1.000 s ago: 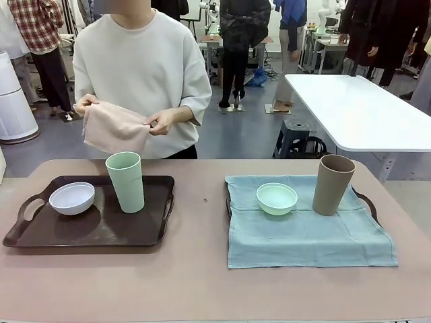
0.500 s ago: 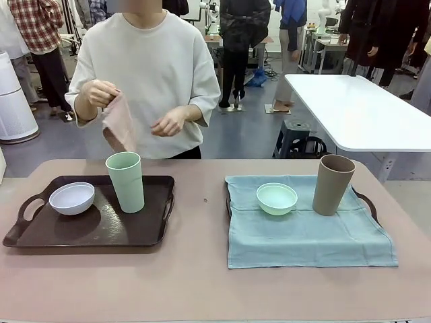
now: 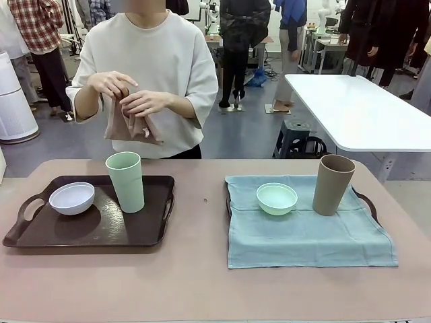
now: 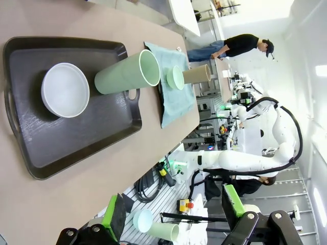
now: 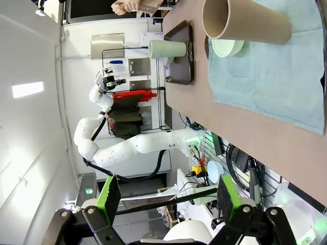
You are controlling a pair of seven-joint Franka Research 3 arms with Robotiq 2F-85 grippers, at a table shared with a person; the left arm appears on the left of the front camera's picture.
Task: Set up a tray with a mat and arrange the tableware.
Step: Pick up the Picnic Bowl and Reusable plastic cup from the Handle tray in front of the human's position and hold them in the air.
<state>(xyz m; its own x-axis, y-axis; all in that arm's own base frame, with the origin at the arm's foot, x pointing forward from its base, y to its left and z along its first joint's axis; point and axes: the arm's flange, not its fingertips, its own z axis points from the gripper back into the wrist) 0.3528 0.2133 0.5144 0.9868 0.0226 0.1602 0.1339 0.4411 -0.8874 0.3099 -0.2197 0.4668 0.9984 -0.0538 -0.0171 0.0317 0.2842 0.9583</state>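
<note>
**Front view.** A person at the table's (image 3: 202, 286) far edge holds a pinkish cloth (image 3: 128, 126) in both hands (image 3: 145, 102). The dark tray (image 3: 67, 234) lies near the table's left edge. The white bowl (image 3: 72, 198) sits at its left end, and the pale green cup (image 3: 126, 182) stands upright toward its right end. Toward the table's right edge, a blue-green mat (image 3: 303, 237) covers a second tray, whose handle (image 3: 368, 200) projects past the mat's right edge. The mint green bowl (image 3: 277, 198) and the brown cup (image 3: 333, 184) stand along the mat's far edge.

**Left wrist view.** The left gripper (image 4: 172, 206) has its fingers spread wide, with nothing between them.

**Right wrist view.** The right gripper (image 5: 168, 198) is likewise spread and empty. The brown cup's open mouth faces the camera.
</note>
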